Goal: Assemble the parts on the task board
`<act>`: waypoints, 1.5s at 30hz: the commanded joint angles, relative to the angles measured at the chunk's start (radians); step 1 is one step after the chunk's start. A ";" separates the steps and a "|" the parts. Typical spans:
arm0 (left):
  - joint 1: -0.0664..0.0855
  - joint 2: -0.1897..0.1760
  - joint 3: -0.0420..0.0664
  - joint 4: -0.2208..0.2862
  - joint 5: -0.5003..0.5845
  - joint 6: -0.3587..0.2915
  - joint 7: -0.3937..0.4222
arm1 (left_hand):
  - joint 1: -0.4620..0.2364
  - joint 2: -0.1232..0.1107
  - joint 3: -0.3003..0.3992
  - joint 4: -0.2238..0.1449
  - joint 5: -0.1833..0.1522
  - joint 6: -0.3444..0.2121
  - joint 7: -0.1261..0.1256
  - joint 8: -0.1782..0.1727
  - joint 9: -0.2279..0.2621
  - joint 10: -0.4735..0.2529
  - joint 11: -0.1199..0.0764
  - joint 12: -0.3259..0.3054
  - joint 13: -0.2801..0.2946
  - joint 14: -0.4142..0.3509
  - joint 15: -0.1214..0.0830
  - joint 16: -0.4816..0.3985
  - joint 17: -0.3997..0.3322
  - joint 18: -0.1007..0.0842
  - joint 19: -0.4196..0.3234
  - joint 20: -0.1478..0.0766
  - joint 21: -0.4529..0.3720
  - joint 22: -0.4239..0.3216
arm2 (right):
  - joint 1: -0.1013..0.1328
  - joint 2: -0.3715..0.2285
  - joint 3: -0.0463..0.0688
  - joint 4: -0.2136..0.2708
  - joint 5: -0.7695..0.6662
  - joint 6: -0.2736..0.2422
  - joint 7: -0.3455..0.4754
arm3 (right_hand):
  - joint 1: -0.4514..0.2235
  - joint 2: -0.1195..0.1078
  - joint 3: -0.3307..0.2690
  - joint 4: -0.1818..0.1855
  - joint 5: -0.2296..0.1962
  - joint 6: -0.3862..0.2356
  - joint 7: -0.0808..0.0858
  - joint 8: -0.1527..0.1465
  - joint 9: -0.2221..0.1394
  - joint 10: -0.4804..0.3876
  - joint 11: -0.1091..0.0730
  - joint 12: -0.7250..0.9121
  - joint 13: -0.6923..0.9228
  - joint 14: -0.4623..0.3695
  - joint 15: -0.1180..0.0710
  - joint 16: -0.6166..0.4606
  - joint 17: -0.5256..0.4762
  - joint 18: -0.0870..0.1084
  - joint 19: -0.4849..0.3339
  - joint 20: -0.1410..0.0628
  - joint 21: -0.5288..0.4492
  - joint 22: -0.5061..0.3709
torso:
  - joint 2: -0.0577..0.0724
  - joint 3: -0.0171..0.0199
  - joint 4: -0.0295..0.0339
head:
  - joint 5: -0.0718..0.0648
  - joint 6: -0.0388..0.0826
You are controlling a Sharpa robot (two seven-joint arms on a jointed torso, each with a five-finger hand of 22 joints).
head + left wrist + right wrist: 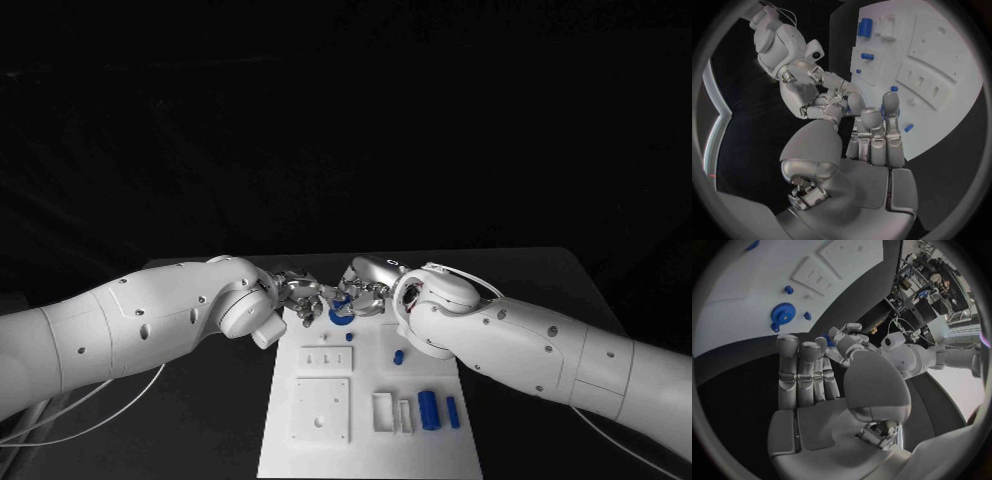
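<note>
Left hand [299,292] and right hand [368,290] fingertip to fingertip

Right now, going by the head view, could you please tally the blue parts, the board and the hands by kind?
Blue gear: 1
Small blue pegs: 2
Long blue cylinders: 2
White task board: 1
Hands, left hand and right hand: 2
Total: 8, as far as I can make out.

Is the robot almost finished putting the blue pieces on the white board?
Not nearly. A blue gear seems already seated on the task board. Right now the left hand and right hand meet over the board's far end around a small blue part; who grips it is unclear. Blue cylinders near the board's right edge still look unplaced.
</note>
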 commanded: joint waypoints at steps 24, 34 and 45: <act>0.001 0.006 0.002 0.017 -0.088 -0.047 0.001 | -0.045 -0.019 0.117 -0.108 0.183 0.032 -0.016 0.053 0.078 0.040 -0.013 -0.014 0.002 0.034 -0.015 0.041 0.090 -0.004 0.034 -0.014 -0.017 0.053 | -0.002 -0.046 -0.005 0.010 0.077 -0.078 0.077 | 0.118 -0.121 -0.335 0.297 0.159 -0.557 0.085 -0.011 -0.023 -0.127 0.073 -0.057 -0.212 -0.120 0.066 -0.205 -0.232 0.014 -0.091 0.065 -0.507 -0.210 | -0.001 0.0019 0.0012 | 0.005 -0.002; -0.002 -0.009 -0.022 0.023 -0.218 -0.067 -0.038 | -0.045 -0.023 0.120 -0.114 0.192 0.042 -0.017 0.047 0.081 0.051 -0.015 -0.023 0.002 0.043 -0.017 0.036 0.102 -0.004 0.042 -0.016 -0.028 0.063 | -0.003 -0.216 0.008 0.094 0.231 0.013 0.170 | 0.198 -0.128 -0.422 0.399 0.213 -0.590 0.090 -0.014 -0.025 -0.161 0.079 0.021 -0.311 -0.144 0.071 -0.170 -0.285 0.013 -0.091 0.069 -0.502 -0.289 | -0.006 0.0028 -0.0029 | 0.015 -0.010; -0.030 -0.012 -0.031 0.026 -0.335 -0.128 -0.081 | -0.047 -0.026 0.120 -0.121 0.198 0.057 -0.019 0.032 0.079 0.063 -0.017 -0.032 0.007 0.053 -0.019 0.033 0.125 -0.006 0.055 -0.018 -0.045 0.084 | 0.014 -0.289 0.053 0.053 0.363 -0.119 0.183 | 0.209 -0.029 -0.177 0.254 0.040 -0.219 0.060 -0.003 -0.009 -0.120 0.038 0.017 -0.350 -0.096 0.039 -0.131 -0.277 0.012 -0.045 0.036 -0.464 -0.251 | -0.031 0.0130 -0.0089 | 0.031 -0.062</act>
